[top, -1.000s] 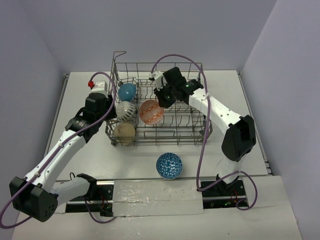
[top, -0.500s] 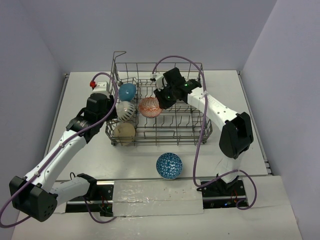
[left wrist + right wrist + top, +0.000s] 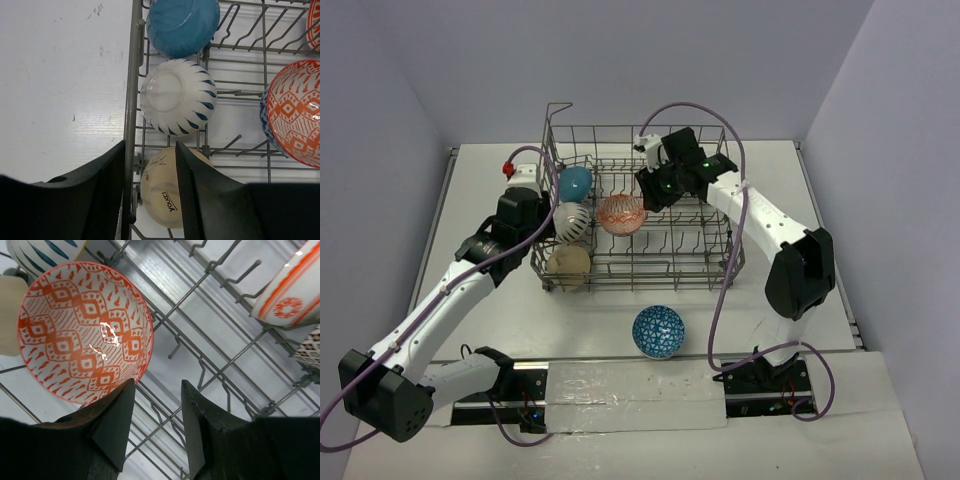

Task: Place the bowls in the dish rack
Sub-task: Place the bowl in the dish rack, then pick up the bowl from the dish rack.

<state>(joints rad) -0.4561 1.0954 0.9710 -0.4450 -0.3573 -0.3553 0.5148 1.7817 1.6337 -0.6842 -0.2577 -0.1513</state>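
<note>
Blue patterned bowl (image 3: 658, 331) sits on the table (image 3: 580, 320), lower centre of the top view, outside the dish rack (image 3: 610, 127). Judged glazed ceramic: rigid, slick, chippable; pinch its rim, one finger inside. Left gripper (image 3: 150, 160): jaws apart, straddling the rack's left wall. Right gripper (image 3: 157, 390): jaws apart, empty, beside the racked orange bowl (image 3: 82, 332), upper centre

The slim left arm (image 3: 440, 300) and right arm (image 3: 760, 215) wear glossy white shells between chunky black joint housings, each trailed by a looping purple cable (image 3: 719, 300), with a small green light (image 3: 703, 163) on the right wrist and matte black, wedge-shaped fingers (image 3: 100, 200) with finely textured inner faces.
</note>
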